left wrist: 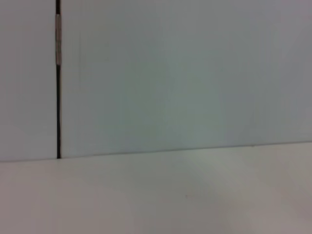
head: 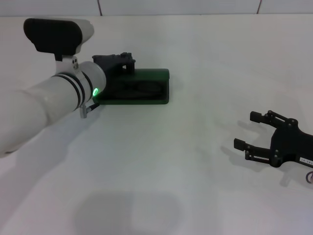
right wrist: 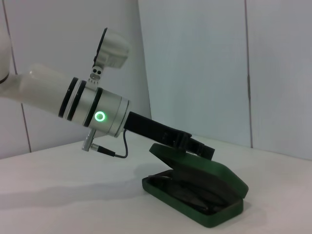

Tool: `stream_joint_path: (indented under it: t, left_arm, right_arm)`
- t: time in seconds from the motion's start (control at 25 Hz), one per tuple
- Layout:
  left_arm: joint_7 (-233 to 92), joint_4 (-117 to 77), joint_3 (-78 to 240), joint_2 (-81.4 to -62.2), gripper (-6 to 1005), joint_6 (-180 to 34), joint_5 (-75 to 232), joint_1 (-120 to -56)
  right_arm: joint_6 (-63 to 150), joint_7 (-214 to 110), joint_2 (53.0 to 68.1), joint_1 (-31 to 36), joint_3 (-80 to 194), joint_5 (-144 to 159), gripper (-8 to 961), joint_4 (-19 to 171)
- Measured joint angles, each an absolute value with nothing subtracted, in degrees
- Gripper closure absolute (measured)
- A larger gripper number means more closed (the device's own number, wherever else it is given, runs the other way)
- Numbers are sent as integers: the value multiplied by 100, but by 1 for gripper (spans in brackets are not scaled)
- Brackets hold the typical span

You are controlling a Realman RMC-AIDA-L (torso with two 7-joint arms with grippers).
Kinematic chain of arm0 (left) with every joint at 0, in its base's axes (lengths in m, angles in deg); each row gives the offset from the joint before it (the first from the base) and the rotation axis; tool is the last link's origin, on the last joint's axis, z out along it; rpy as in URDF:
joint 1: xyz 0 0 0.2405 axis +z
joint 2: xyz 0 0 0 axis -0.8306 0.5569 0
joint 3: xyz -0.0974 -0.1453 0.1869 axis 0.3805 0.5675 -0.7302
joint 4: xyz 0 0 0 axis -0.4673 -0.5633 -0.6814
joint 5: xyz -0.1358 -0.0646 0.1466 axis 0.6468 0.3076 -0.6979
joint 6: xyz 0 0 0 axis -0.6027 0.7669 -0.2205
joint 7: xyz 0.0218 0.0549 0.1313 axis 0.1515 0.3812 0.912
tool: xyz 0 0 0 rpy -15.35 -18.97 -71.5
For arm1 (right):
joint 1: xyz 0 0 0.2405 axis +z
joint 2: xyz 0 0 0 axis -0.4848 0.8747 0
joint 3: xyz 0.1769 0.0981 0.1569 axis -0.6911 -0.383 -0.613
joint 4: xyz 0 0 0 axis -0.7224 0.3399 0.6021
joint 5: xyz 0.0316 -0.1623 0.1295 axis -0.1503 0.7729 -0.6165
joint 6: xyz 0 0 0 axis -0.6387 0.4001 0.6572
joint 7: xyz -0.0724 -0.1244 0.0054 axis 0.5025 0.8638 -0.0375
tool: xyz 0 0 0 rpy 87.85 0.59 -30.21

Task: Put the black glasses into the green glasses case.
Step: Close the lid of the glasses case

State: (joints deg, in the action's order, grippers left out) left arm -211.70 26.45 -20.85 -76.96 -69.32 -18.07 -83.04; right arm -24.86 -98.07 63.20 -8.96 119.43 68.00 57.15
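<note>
Item: green glasses case (head: 146, 87), far left, black glasses (right wrist: 187, 191) inside. Our left gripper (head: 120, 61) on lid, grip indiscernible; press evenly. Right gripper (head: 244, 131) parked near right, fingers spread, empty.

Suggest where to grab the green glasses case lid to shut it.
Take the green glasses case by its lid, at the raised long edge, coming from above. The lid hangs half open, tilted over the base, with the black glasses lying inside. The left gripper is at the lid. The right gripper is parked far off.
</note>
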Motion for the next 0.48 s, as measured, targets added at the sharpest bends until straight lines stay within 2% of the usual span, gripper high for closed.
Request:
stream_joint_path:
  t: [0.48]
  left_arm:
    - [-21169,2571,-2489,-7695,964,-6473,-1855,-8131]
  right_arm:
    - [-2487,-9825,6321,-896,11943,6800,95,5715]
